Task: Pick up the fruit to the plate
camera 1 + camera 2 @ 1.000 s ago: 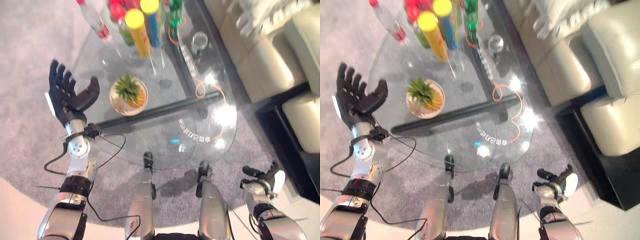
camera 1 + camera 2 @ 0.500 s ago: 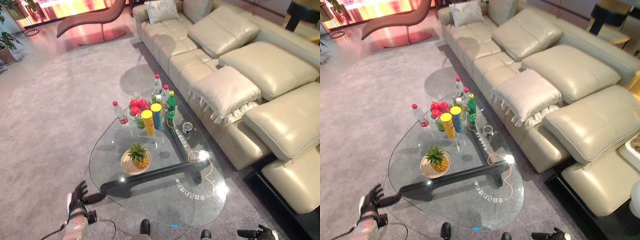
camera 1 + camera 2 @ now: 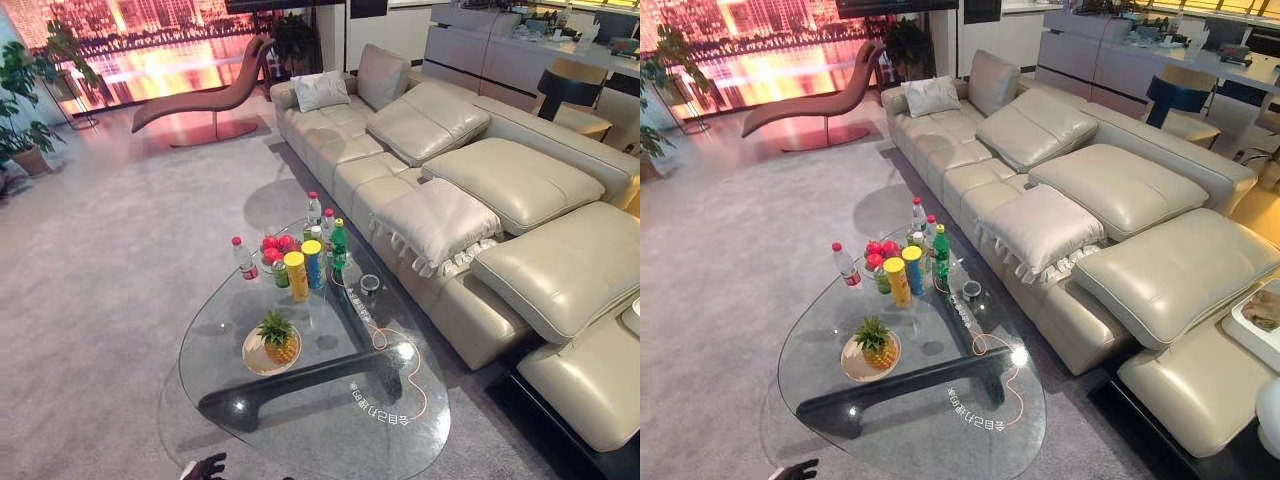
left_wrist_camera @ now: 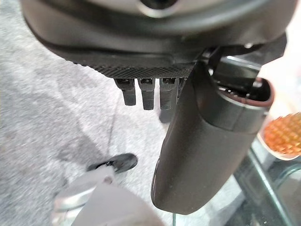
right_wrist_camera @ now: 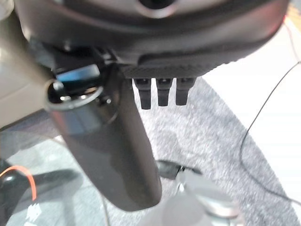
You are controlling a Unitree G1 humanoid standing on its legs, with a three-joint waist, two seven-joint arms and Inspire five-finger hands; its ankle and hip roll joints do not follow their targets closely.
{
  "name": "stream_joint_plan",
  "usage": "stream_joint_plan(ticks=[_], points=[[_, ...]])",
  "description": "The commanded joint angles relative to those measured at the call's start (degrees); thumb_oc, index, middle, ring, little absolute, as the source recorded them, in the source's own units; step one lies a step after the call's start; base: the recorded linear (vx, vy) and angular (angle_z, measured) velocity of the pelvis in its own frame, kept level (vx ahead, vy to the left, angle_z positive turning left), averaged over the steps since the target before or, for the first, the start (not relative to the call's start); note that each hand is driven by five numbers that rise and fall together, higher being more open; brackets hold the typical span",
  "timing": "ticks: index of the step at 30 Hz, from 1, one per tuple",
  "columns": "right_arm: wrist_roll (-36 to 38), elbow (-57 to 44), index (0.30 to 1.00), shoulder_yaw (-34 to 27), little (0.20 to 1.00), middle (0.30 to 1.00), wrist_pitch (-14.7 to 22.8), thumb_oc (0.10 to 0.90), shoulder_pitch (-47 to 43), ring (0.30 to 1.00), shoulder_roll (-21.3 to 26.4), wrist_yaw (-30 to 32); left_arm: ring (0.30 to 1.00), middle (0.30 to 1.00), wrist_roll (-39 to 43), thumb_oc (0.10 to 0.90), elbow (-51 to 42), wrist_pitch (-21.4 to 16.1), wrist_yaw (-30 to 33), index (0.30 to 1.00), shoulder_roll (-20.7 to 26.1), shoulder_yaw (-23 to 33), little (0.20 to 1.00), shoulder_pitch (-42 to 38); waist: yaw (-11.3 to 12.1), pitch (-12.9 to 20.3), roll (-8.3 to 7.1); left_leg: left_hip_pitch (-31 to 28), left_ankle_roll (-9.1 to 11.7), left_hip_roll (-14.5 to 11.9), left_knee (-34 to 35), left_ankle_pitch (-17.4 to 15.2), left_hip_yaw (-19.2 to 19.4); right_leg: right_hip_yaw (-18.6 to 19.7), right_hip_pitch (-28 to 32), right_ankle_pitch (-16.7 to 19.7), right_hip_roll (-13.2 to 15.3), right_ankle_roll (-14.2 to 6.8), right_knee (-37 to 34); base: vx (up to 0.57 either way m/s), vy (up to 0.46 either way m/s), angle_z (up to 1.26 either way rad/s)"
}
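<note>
The small spiky-crowned yellow pineapple sits on the round pale plate, at my 12 o'clock on the clear glass table. My left hand and right hand hang relaxed and empty, since the fruit looks delivered.

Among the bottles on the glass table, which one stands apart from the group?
The clear plastic bottle with the red cap and red label: it stands alone on the table's left side, while the other bottles crowd together beside the tall cans.
</note>
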State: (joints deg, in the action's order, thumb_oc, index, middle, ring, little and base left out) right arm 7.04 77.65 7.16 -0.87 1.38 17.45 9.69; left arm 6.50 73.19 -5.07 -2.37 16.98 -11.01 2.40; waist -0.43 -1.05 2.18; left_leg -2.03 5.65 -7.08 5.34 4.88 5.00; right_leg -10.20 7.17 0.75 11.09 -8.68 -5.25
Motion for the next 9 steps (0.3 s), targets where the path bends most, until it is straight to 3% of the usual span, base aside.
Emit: stream_joint_plan(ticks=[1, 9], points=[[-2.8, 2.7, 0.9, 1.5, 0.9, 0.9, -0.3, 0.8, -6.3, 0.9, 0.8, 0.1, 0.9, 0.9, -2.1, 0.8, 2.9, 1.1, -2.7, 0.9, 1.1, -0.6, 0.9, -6.9, -0.3, -3.6, -0.12, -4.6, 0.4, -0.5, -0.3, -4.2, 1.4, -1.0, 0.7, 0.5, 0.6, -0.3, 2.2, 0.0, 0.0, 0.0], [-4.6, 2.7, 0.9, 3.5, 0.9, 0.9, -0.4, 0.8, -7.0, 0.9, 0.2, 0.3, 0.9, 0.9, -1.2, 0.8, 2.2, 2.4, -5.8, 0.9, 0.2, -2.5, 0.9, -7.3, -0.8, -3.3, 0.4, -4.8, 0.8, -0.8, -0.3, -4.3, 2.2, -1.2, 0.8, 0.7, 1.0, -0.6, 1.8, 0.0, 0.0, 0.0]])
